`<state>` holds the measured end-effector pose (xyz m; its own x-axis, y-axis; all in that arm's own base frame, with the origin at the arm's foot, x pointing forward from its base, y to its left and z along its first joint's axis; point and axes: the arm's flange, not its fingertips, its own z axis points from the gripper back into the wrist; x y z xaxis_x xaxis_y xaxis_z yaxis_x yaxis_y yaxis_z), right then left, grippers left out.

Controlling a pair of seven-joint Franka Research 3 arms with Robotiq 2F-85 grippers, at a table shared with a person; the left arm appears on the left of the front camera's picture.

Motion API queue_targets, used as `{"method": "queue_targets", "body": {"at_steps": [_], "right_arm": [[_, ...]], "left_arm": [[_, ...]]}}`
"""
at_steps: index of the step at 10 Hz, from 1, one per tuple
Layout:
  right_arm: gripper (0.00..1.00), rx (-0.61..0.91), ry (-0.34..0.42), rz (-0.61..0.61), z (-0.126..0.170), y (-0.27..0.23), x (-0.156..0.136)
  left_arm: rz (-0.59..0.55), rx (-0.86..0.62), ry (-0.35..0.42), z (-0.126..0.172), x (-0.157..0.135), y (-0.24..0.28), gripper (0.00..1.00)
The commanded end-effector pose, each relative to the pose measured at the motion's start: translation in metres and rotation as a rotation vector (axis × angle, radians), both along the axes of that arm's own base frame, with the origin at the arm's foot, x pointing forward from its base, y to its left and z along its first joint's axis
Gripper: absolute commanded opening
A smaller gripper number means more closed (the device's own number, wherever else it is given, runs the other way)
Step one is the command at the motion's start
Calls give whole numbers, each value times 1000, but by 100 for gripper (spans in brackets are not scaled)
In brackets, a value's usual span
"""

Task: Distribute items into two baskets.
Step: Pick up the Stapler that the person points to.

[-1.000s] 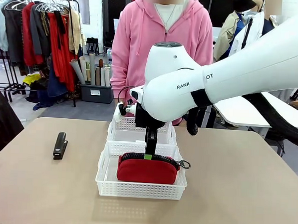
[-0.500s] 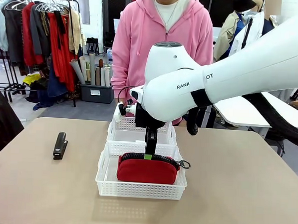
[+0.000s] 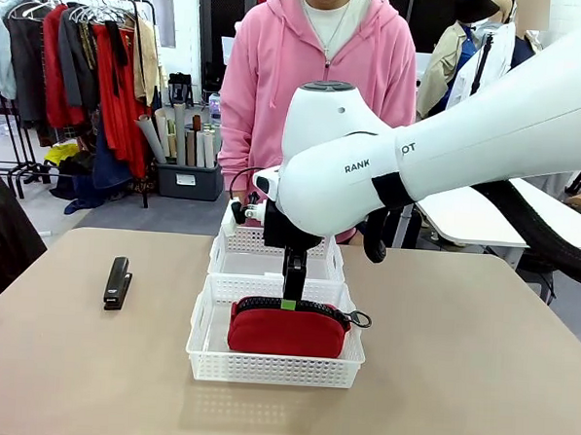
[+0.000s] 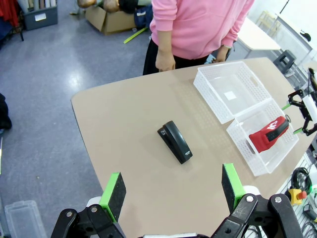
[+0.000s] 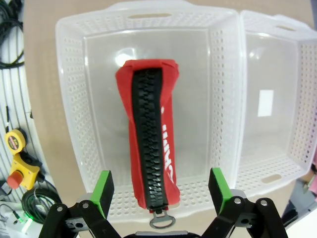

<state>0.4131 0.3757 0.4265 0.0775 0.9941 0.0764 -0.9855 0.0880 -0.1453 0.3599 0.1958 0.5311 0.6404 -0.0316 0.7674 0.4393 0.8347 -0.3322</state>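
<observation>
Right fingers: spread wide apart, nothing between the pads. In the right wrist view the green pads stand at lower left and lower right, and the red pouch runs up the middle of the frame between them. Its black zipper faces the camera, and the ring pull is at bottom centre. In the front view the right arm reaches in from the right edge to frame centre, wrist turned straight down. One finger hangs just over the pouch's zipper; I cannot tell whether they touch.

Left fingers: also wide apart, holding nothing, high above the table and looking down. The black stapler lies flat at centre frame, above the gap between the pads and well apart from them.

Containers: the near basket holds the pouch standing upright. The far basket touches it end to end and is empty. The stapler sits on the bare table at left of the front view, well apart from both. A person in a pink hoodie stands at the far side.
</observation>
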Motion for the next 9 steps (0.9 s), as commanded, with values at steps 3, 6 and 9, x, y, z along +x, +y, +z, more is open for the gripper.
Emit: {"method": "queue_targets", "body": {"at_steps": [3, 6, 9], "right_arm": [[100, 108, -13, -257, 67, -68, 37], [100, 194, -60, -464, 125, -157, 48], [100, 211, -62, -644, 155, -246, 45]], "left_arm": [[-11, -11, -27, -1, 1, 1, 100], [-11, -11, -27, -1, 1, 1, 100], [-11, -11, -27, -1, 1, 1, 100]]}}
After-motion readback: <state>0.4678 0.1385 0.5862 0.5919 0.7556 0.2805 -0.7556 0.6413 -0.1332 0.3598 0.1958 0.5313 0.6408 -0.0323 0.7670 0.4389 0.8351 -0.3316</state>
